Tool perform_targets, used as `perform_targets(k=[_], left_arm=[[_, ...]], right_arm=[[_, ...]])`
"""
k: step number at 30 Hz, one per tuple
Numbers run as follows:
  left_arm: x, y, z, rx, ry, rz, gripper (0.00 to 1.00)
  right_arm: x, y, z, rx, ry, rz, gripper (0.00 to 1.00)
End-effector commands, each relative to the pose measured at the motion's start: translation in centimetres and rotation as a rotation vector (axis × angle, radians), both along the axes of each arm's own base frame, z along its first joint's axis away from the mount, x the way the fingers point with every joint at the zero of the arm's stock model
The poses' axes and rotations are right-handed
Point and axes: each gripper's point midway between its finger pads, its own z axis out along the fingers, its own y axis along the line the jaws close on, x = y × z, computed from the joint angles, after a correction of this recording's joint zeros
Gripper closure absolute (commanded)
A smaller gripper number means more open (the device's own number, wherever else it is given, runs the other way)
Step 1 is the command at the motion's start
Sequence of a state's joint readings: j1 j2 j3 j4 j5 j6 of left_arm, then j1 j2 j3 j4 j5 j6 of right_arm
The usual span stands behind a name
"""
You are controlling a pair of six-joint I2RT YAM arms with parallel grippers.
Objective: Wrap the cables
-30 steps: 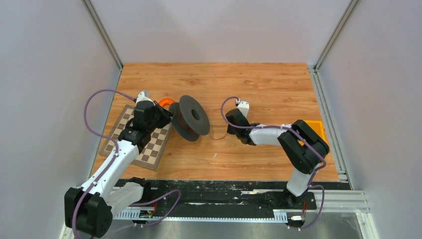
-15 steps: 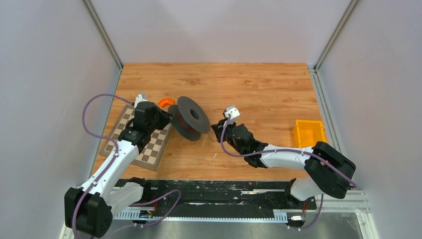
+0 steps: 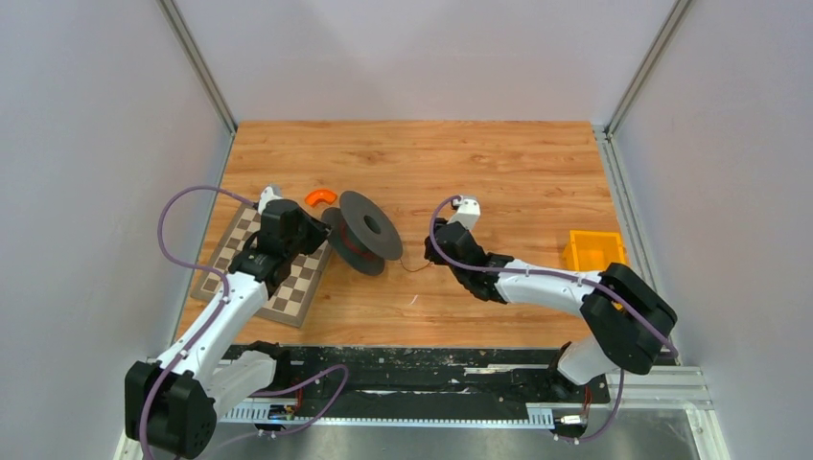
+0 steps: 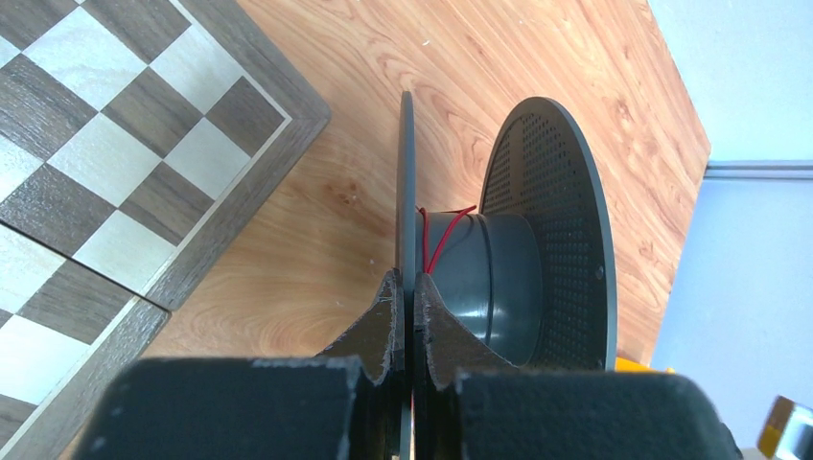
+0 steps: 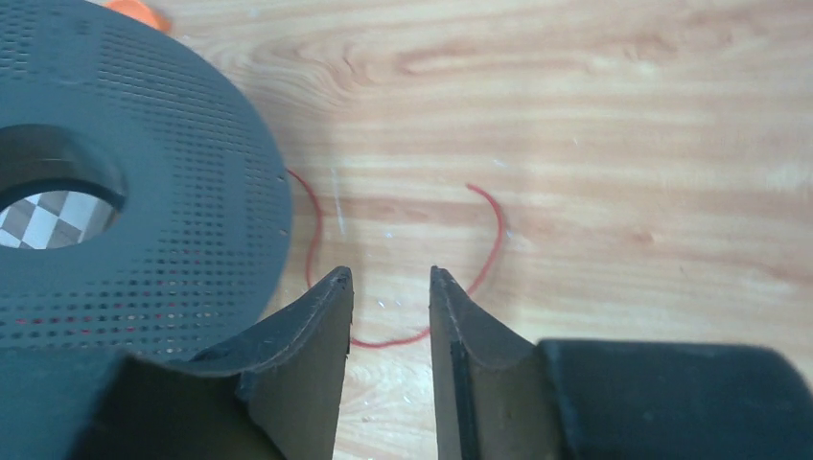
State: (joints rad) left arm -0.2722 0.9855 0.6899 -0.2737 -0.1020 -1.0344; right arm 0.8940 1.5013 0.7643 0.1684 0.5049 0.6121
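From above, my left tool (image 3: 324,230) holds the black spool (image 3: 364,228) from its 9 o'clock side, which I judge keeps it steady on edge on the counter (image 3: 499,163). A loose tail of red wire (image 3: 414,267) trails from the spool's 4 o'clock toward my right tool (image 3: 436,254).

Left wrist: the fingers (image 4: 383,321) are pinched on the near flange, and a few red turns cross the hub.

Right wrist: the jaws are spread and hold nothing. The tail curls on the counter just past the tips, at 12 o'clock, so I judge I'm lining up to take it.
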Motion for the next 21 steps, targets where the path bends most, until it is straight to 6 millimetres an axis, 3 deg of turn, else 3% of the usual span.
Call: perform_targets(k=[1,6,21], left_arm=[[0.9,0.1,2.9,-0.035,-0.106,0.026,1.0],[0.8,0.2,2.8,-0.031,-0.106,0.023,1.0],[0.6,0.2,3.1,-0.036,-0.114,0.024,1.0]], right_arm=[[-1.3,-0.8,-1.8,0.17,0.169,-0.057,0.65],[-0.7,-2.0,-4.6,0.29,0.282,-0.11,0.68],[0.4,0.1,-8.7,0.442,0.396,-0.159,0.65]])
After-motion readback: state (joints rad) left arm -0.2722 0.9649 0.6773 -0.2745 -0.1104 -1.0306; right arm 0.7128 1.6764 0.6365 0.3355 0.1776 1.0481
